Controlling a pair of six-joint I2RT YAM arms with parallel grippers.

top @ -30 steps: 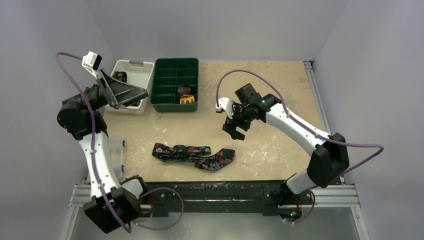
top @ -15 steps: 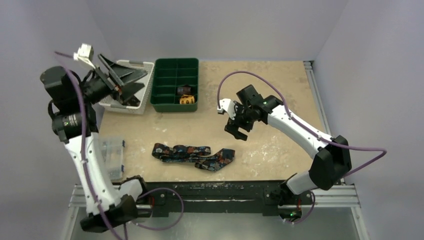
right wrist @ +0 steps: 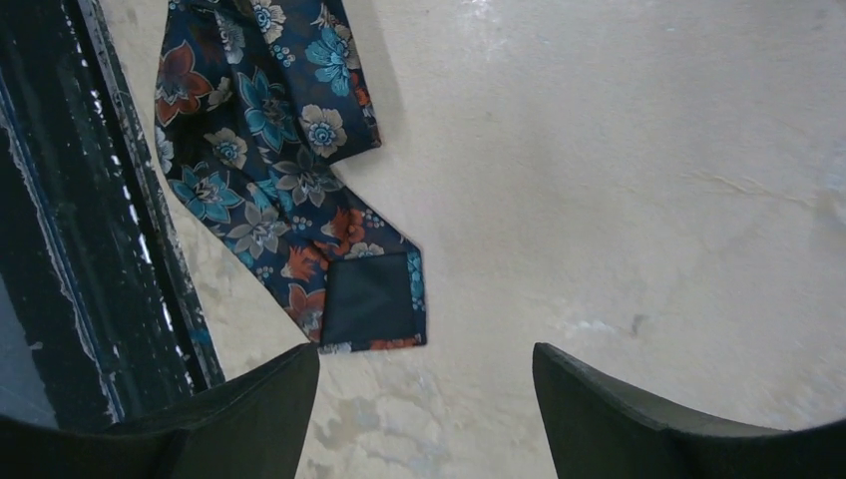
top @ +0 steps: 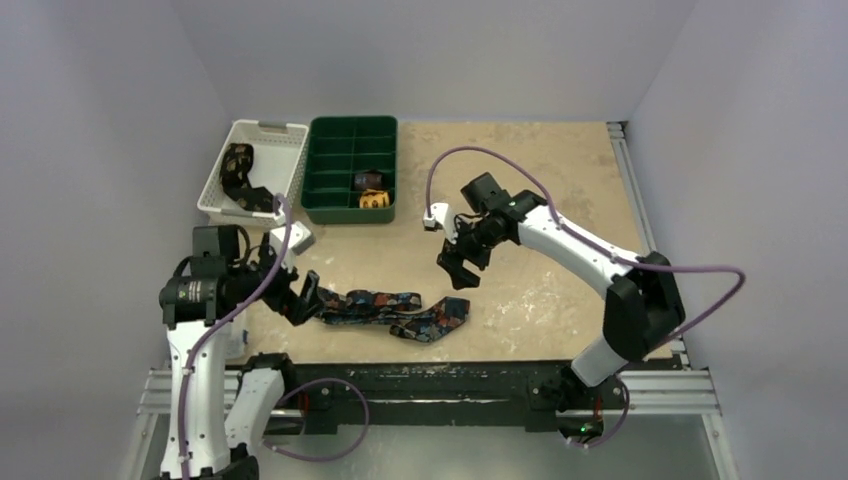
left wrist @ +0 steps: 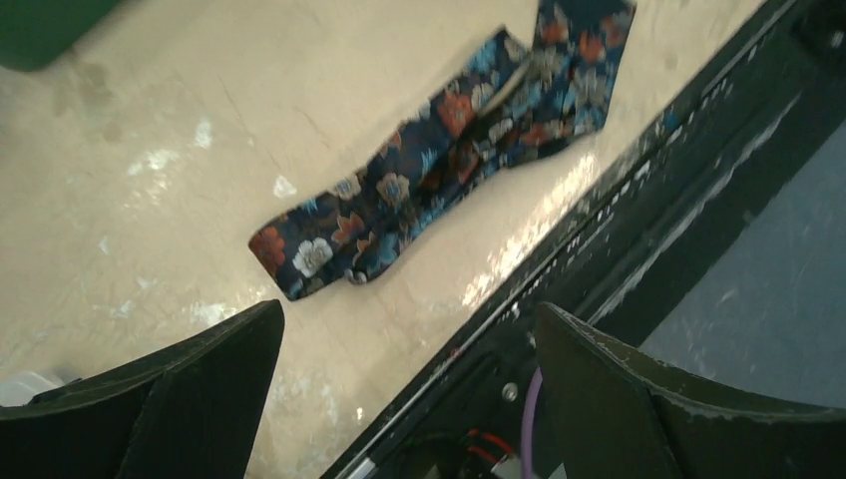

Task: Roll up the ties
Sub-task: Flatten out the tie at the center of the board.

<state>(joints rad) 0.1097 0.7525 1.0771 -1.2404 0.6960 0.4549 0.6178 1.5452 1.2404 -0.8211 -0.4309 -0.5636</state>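
Note:
A dark navy tie (top: 390, 312) with a floral print lies folded over itself near the table's front edge. It also shows in the left wrist view (left wrist: 439, 190) and the right wrist view (right wrist: 269, 160). My left gripper (top: 305, 300) hangs well above the tie's narrow left end, open and empty (left wrist: 409, 314), partly over the table edge. My right gripper (top: 455, 270) hovers above and behind the tie's wide right end, open with nothing between its fingers (right wrist: 424, 351). Two rolled ties, one dark (top: 370, 181) and one yellow (top: 374, 200), sit in the green tray.
The green compartment tray (top: 352, 124) stands at the back, left of centre. A white basket (top: 262, 128) beside it holds a black-and-gold tie (top: 238, 165). A black metal rail (top: 450, 380) runs along the front edge, just below the navy tie.
My left arm has swung down from over the white basket to the tie's left end. The right gripper has shifted slightly left and towards the tie.

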